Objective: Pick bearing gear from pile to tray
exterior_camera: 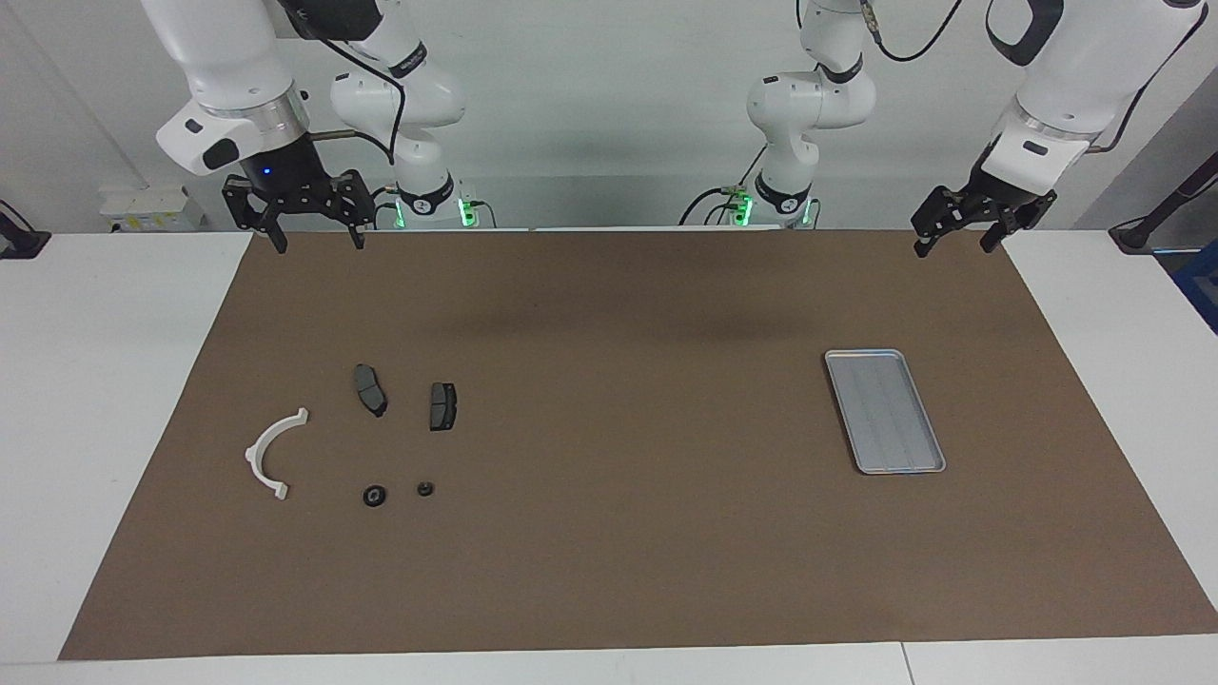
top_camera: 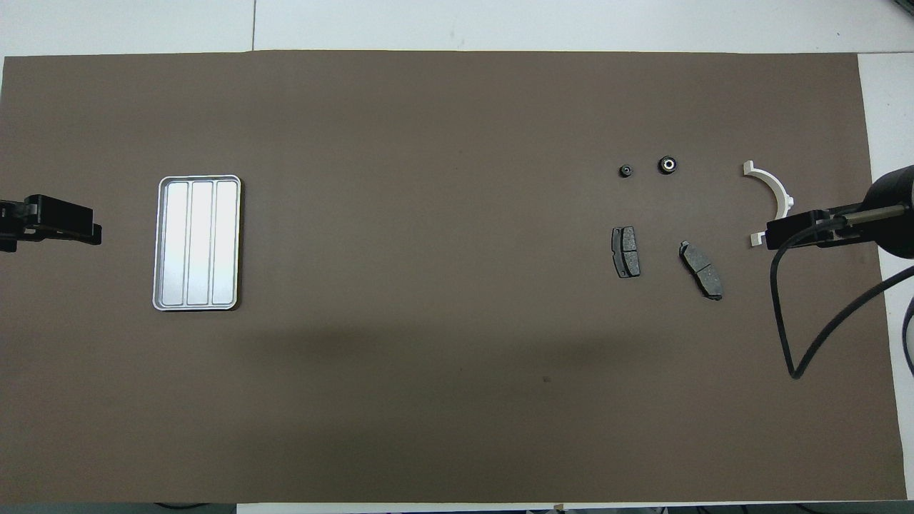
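Task not begun: tray [exterior_camera: 885,411] holds nothing; both black round pieces [exterior_camera: 375,496] lie in the pile; right gripper [exterior_camera: 309,238] and left gripper [exterior_camera: 956,240] hang raised, jaws apart, holding nothing.

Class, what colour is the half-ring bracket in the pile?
White; the half-ring bracket shows best in the facing view.

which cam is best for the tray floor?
Overhead view: the tray is seen almost straight down, so its floor ribs and whole rim show clearly, with nothing in it. In the facing view the tray lies slanted, whole, its ribs only faint.
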{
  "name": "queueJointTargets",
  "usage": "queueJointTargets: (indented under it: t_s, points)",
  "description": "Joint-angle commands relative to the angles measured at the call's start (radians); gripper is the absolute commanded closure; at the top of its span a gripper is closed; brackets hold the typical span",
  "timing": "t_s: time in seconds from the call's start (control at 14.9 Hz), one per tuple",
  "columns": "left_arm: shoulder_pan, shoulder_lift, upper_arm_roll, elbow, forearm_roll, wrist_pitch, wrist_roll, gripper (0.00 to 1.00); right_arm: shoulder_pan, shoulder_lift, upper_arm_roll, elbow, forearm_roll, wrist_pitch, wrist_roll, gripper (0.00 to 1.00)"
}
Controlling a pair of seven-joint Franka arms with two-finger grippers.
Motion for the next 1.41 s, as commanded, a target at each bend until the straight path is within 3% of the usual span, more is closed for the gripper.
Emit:
queueJointTargets:
  t_s: [0.0, 0.67, 0.94, 1.07, 1.34]
  points:
    - [-0.010, -0.022, 0.009, -0.030, -0.010, 0.020, 0.013, 0.00, -0.009, -0.012, 0.003, -0.004, 0.005, -0.001, -0.024, 0.00]
    - [-0.009, -0.022, 0.009, -0.030, -0.010, 0.009, 0.002, 0.00, -0.010, -0.020, 0.002, -0.011, 0.011, 0.005, -0.027, 0.00]
    - [-0.009, -0.022, 0.009, -0.030, -0.010, 0.009, 0.002, 0.00, 0.002, 0.017, 0.003, -0.079, 0.011, 0.107, 0.006, 0.00]
    - [-0.009, -0.022, 0.009, -0.030, -0.010, 0.009, 0.002, 0.00, 0.004, 0.074, 0.005, -0.103, 0.011, 0.180, 0.025, 0.00]
    - [-0.009, -0.022, 0.009, -0.030, -0.010, 0.009, 0.002, 0.00, 0.005, 0.274, 0.019, -0.093, 0.008, 0.356, 0.118, 0.00]
